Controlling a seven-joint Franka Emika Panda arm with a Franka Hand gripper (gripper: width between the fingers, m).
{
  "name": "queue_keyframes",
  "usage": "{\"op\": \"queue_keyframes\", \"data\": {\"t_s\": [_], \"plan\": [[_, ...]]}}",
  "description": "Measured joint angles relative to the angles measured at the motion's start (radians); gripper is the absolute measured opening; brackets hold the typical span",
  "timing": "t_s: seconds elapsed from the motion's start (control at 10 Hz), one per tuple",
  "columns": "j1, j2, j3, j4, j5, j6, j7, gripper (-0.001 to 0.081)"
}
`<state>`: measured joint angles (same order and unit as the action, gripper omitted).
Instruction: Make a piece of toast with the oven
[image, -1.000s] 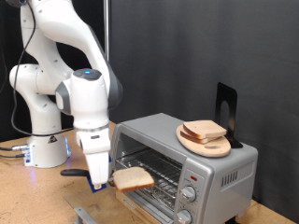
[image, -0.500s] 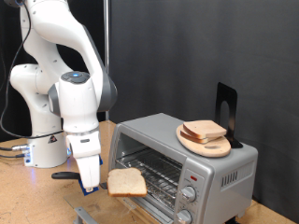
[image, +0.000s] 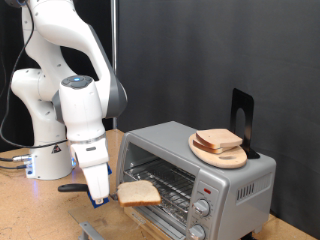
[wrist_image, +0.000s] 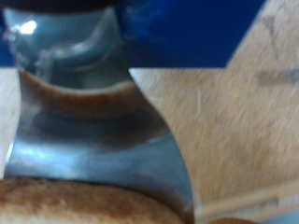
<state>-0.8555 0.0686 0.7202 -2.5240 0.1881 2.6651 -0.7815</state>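
Observation:
In the exterior view my gripper (image: 104, 194) hangs low in front of the oven (image: 225, 175), to its left, shut on the spatula that carries the piece of toast (image: 141, 192). The pale slice with a brown crust juts out flat towards the oven's open mouth, just outside the wire rack (image: 172, 184). The oven is a silver-grey box with two round knobs (image: 201, 208) on its front right. The wrist view is blurred: the spatula's shiny metal blade (wrist_image: 93, 149) fills it, with the toast's browned crust (wrist_image: 84, 202) along its lower edge.
On the oven's roof sit a round wooden plate (image: 231, 157) with two stacked bread slices (image: 218, 139) and a black stand (image: 243, 118). The black-handled spatula is in my gripper, above the wooden table (image: 30, 215). A dark curtain hangs behind.
The arm swung towards the exterior view's left, drawing the toast back a little from the oven mouth. In the last half second the toast crept slightly back towards the oven.

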Motion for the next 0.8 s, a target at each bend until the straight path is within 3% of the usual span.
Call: {"op": "queue_keyframes", "data": {"t_s": [0.2, 0.4, 0.6, 0.8], "plan": [[0.005, -0.034, 0.038, -0.001, 0.172, 0.026, -0.146, 0.0393], [0.021, -0.083, 0.062, -0.003, 0.281, 0.030, -0.225, 0.0393], [0.031, -0.121, 0.083, -0.015, 0.265, 0.030, -0.191, 0.0393], [0.030, -0.129, 0.106, -0.040, 0.132, 0.085, -0.110, 0.0393]]}}
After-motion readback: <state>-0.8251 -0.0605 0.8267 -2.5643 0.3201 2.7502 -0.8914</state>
